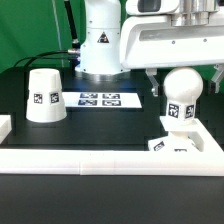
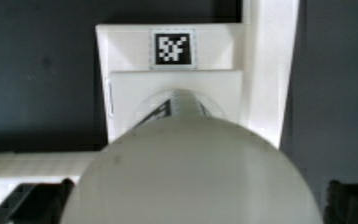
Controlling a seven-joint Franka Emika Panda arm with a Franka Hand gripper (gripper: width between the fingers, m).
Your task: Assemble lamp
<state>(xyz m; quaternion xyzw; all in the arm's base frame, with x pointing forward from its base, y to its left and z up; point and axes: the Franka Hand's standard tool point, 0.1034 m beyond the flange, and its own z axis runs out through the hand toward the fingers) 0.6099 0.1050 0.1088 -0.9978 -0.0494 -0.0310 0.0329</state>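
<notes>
While the claw [image 1: 181,72] hangs spread wide around the bulb [image 1: 180,97], clasping nothing, the bulb stands seated on the base [image 1: 172,146]. Closing on the bulb comes next (the shade waits well apart from the bulb, on the desk [image 1: 105,130]).

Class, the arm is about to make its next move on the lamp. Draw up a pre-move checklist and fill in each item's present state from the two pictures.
1. Gripper open, holding nothing: ok.
2. Bulb standing upright on the base: ok.
3. Bulb fully seated in the base: cannot tell.
4. Shade free on the table, apart from the marker board: ok.
5. Shade mounted over the bulb: not ok.
6. Base resting against the white rail: ok.
</notes>
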